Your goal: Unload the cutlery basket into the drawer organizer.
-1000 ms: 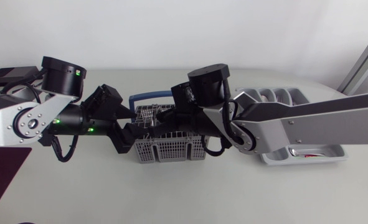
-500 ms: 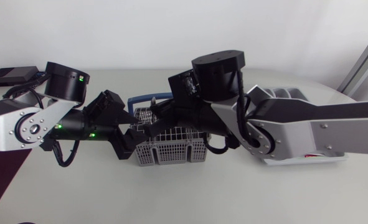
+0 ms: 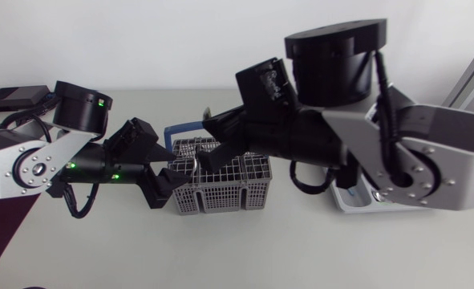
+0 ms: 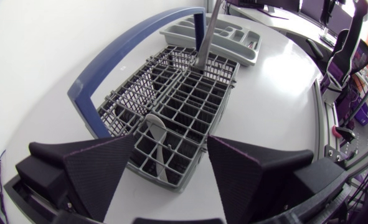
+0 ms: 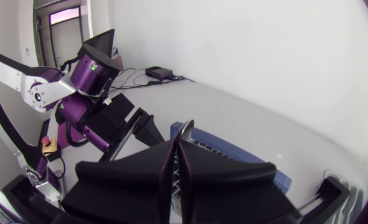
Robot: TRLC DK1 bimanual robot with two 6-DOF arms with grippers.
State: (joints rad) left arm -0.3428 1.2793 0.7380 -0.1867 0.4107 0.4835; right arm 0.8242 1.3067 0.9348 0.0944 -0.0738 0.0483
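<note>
Head view: the cutlery basket (image 3: pixel 220 191) stands on the worktop (image 3: pixel 220 253) between both arms. The left gripper (image 3: pixel 163 186) sits at the basket's left end. The right gripper (image 3: pixel 212 144) hangs over its upper left corner. The right arm hides most of the drawer organizer (image 3: pixel 350 202), so the carry towards it would be judged largely blind from up here. That invites a drop into the wrong compartment or onto a rim.

Left wrist view: the left fingers (image 4: pixel 103 165) stand apart with the basket's near end between them, clamped on nothing. A spoon (image 4: pixel 156 138) lies in the nearest compartment. At the far end a silver utensil (image 4: pixel 210 25) rises steeply, its lower end at the grid's top edge. I cannot tell whether it is clear of the grid. If it is not, a sideways pull would probably snag it and drag or tip the light basket, which the parted left fingers would barely restrain.

Right wrist view: the right fingers (image 5: pixel 140 168) are pressed together on the utensil, and only its thin tip shows above them. So narrow a hold on smooth metal may let it swivel or slide out in transit.
</note>
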